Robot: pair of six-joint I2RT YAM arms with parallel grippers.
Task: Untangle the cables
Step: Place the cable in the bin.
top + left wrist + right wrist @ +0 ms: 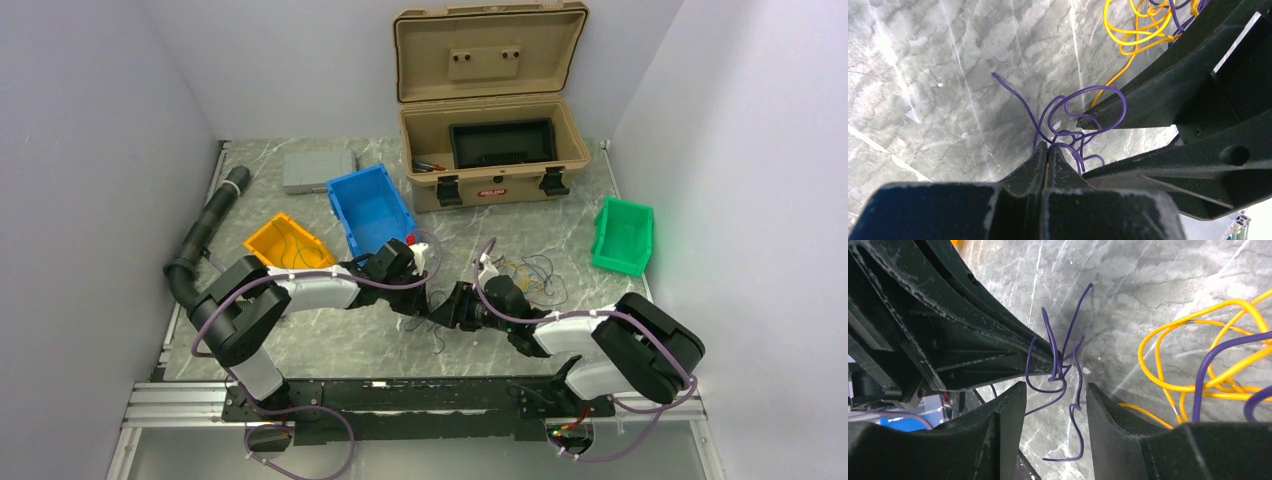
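Observation:
My left gripper (1049,146) is shut, with a thin purple cable (1093,88) pinched at its tips and looping loosely above the marble table. My right gripper (1055,386) is open right beside it. The same purple cable (1079,390) hangs free between its fingers, which do not touch it. The two grippers meet tip to tip at the table's middle (435,308). A tangle of yellow, orange and purple cables (530,272) lies just behind the right gripper. The yellow loops (1198,365) show at the right of the right wrist view.
An open tan case (490,150) stands at the back. A blue bin (370,210) and a yellow bin (288,243) sit just behind the left arm. At the right is a green bin (624,235), at the far left a black hose (205,235) and a grey box (316,170).

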